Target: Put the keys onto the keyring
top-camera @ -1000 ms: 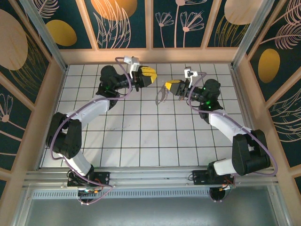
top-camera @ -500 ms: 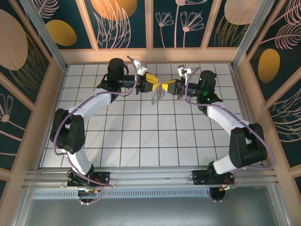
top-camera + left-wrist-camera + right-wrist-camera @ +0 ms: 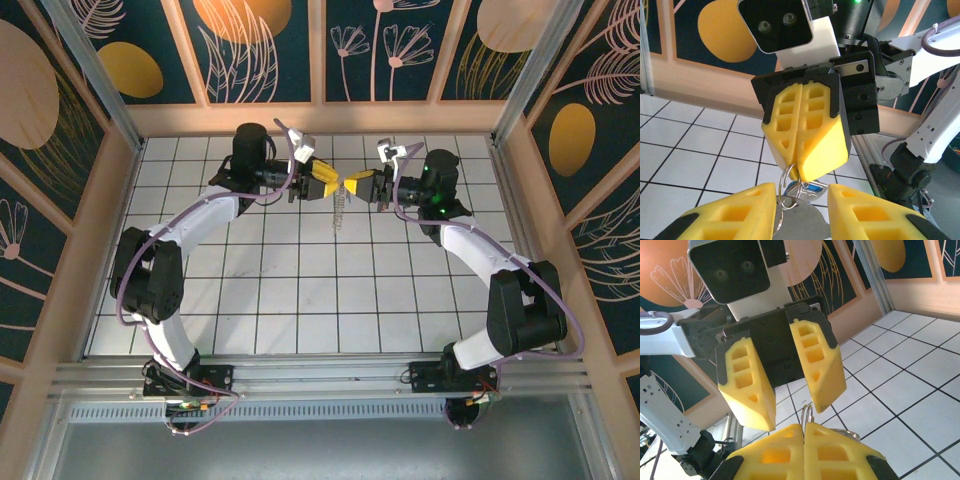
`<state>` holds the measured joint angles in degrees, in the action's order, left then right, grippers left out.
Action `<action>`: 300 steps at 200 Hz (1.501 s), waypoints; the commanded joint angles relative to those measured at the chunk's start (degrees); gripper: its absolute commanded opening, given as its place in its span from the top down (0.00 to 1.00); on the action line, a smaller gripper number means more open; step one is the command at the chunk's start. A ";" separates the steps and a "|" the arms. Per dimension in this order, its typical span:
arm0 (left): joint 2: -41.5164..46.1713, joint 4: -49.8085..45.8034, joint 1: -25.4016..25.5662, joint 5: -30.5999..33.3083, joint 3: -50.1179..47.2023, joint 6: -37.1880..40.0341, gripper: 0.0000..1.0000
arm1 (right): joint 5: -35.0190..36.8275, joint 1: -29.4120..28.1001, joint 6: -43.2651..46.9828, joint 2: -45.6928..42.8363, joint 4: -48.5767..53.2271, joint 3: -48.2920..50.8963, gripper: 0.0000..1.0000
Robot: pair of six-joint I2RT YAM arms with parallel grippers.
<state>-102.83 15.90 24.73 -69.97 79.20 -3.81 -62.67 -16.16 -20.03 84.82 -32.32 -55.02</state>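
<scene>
The right gripper is hovering over the far part of the white, grid-lined tiled tabletop. Its blocky yellow ribbed fingers are pressing tightly together, pinching the thin wire top of the pale silvery metal keyring. The keyring is dangling straight below that gripper, its bumpy chain-like side facing the overhead camera. Directly opposite the right gripper and almost tip to tip with it, the left gripper is holding its matching yellow fingers spread, with a clear gap between them. In the left wrist view, the small key with a glossy bright blue head is hanging just beneath the right gripper's tips, beside a flat silver metal piece I cannot identify.
</scene>
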 commanded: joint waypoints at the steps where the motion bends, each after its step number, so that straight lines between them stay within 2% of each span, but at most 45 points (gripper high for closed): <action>1: -1.27 3.29 -0.21 -2.54 1.07 -2.44 0.68 | -1.24 -0.18 -0.59 0.43 -4.16 -1.22 1.00; 93: -2.23 6.35 1.64 -3.72 1.41 -5.15 0.72 | -0.82 -0.69 -0.75 0.42 -4.47 -0.87 1.00; 163: -2.11 6.42 2.25 -4.27 1.30 -5.11 1.00 | -0.17 -0.66 -0.58 0.33 -4.51 -0.21 1.00; 201: -0.58 7.86 2.25 -2.95 0.23 -5.14 1.00 | 0.65 -0.54 -0.54 -0.03 -4.09 0.27 1.00; 210: 0.01 8.78 2.25 -2.18 -0.30 -5.48 1.00 | 1.14 -0.30 -0.66 -0.30 -4.06 0.57 0.90; 225: 1.00 10.91 2.25 -1.21 -1.27 -6.49 1.00 | 1.06 0.15 -1.46 -0.89 -5.04 1.51 0.82; 245: 1.87 11.52 2.25 -0.07 -1.75 -6.56 1.00 | 1.06 0.61 -1.95 -1.81 -6.02 2.83 0.81; 273: 2.62 11.96 2.25 0.68 -2.03 -6.64 1.00 | 1.11 0.86 -2.53 -3.28 -7.05 4.70 0.81; 300: 2.71 12.92 2.25 0.85 -2.18 -7.22 1.00 | 0.80 0.87 -2.91 -4.03 -7.83 5.62 0.95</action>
<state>-102.87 24.32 26.70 -68.53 77.19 -9.98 -61.89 -15.84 -22.46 82.70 -37.34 -50.68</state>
